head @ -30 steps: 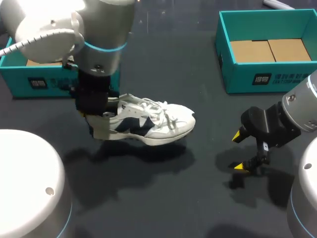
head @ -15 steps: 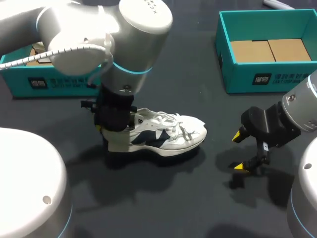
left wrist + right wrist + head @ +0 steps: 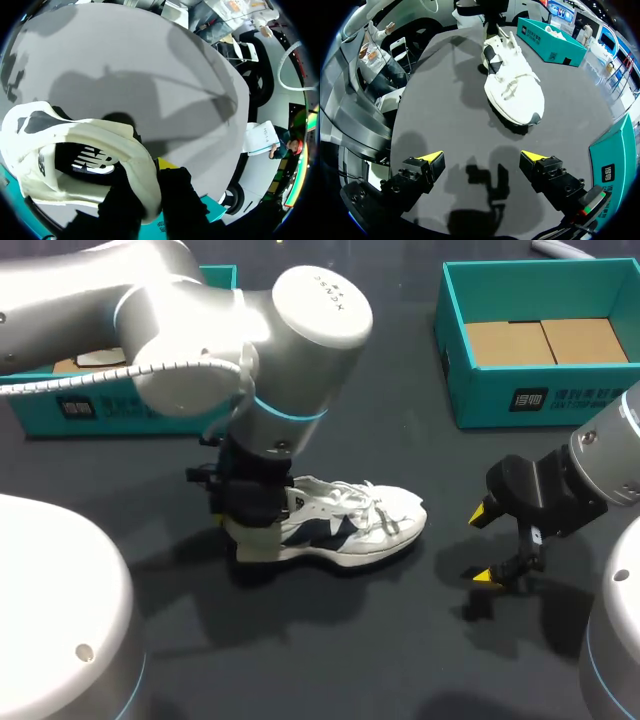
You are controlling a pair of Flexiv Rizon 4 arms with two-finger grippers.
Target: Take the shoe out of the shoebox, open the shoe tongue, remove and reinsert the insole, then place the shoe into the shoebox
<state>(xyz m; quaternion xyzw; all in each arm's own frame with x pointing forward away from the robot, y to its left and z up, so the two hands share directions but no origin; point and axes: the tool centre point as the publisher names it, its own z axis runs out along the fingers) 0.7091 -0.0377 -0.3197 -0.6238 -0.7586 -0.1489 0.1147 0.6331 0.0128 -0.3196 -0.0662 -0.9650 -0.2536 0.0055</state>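
Note:
A white sneaker with dark navy panels (image 3: 352, 528) is held sole down just above the middle of the dark table, toe pointing right. My left gripper (image 3: 254, 523) comes down on its heel and is shut on the heel collar. In the left wrist view the cream heel rim (image 3: 105, 142) is pinched between the black fingers of that gripper (image 3: 150, 192). My right gripper (image 3: 484, 545) hovers low over the table to the right of the toe, open and empty. In the right wrist view the sneaker (image 3: 515, 90) is ahead of the spread right gripper (image 3: 482, 159).
An open teal shoebox (image 3: 545, 395) with a cardboard floor stands at the back right. A second teal box (image 3: 110, 405) stands at the back left, partly behind my left arm. Bare dark tabletop lies in front of the sneaker.
My left arm has carried the sneaker to the right and down toward the table. The right arm has stayed still and open.

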